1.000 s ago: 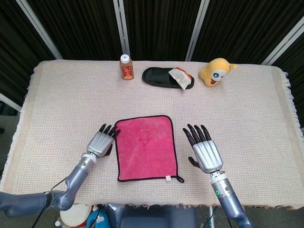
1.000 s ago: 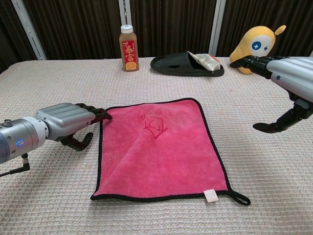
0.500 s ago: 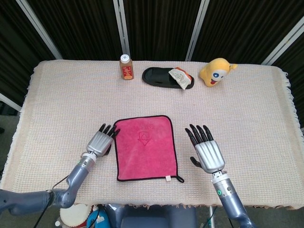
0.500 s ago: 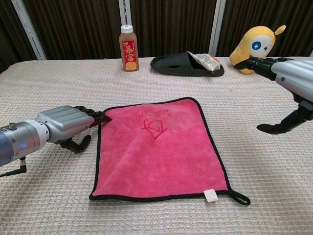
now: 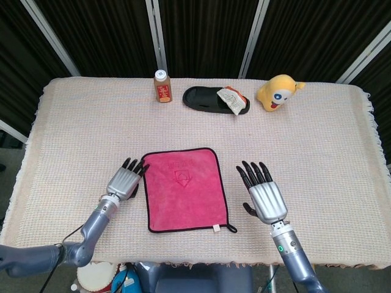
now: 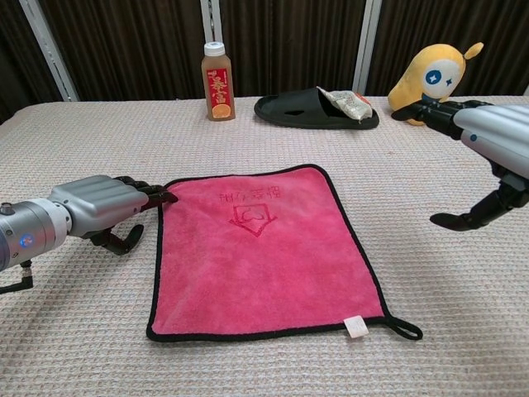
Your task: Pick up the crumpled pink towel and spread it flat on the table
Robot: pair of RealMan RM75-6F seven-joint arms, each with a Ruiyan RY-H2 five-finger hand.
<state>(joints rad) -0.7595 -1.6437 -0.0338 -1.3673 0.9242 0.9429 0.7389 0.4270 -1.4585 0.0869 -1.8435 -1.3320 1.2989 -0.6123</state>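
The black-edged pink terry towel (image 5: 183,189) now lies smoother than a second ago, its diagonal fold gone, and sits shifted toward 9 o'clock. The left hand (image 5: 125,180), fingertips at the towel's far-left corner, has drawn toward 9 o'clock with it.

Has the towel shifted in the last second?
Yes. The pink towel slid toward the robot's left with the left hand; its far edge now sits nearer under the bottle.
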